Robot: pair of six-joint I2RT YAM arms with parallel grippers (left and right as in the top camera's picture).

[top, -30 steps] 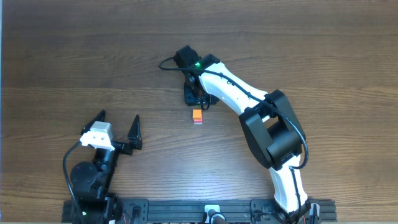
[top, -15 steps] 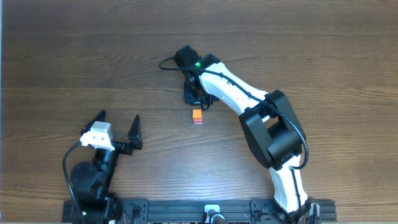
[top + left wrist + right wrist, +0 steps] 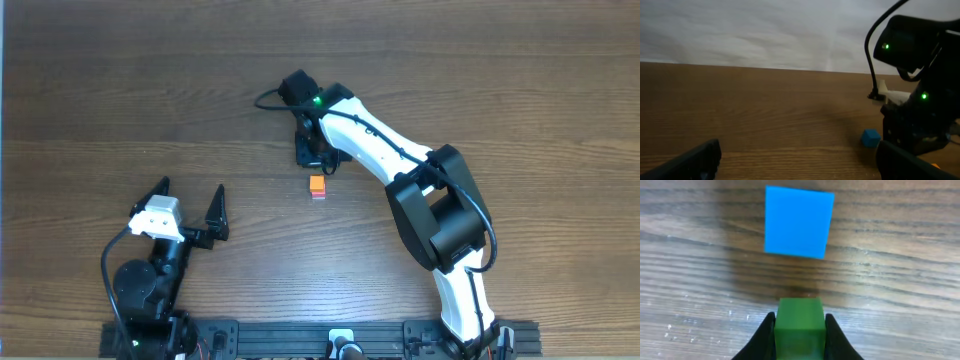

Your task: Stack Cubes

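Right gripper [image 3: 315,153], upper centre of top view: fingers closed on green cube [image 3: 799,330], just beside blue cube [image 3: 799,221].
Left gripper [image 3: 192,187], lower left: fingers spread wide, empty.
Orange cube [image 3: 317,183] sits on reddish cube [image 3: 318,195], frame centre.
Judged remaining: green and blue unstacked.

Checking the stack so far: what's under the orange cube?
A reddish cube sits under the orange cube. Just one edge of it shows; the rest is covered by the orange one.
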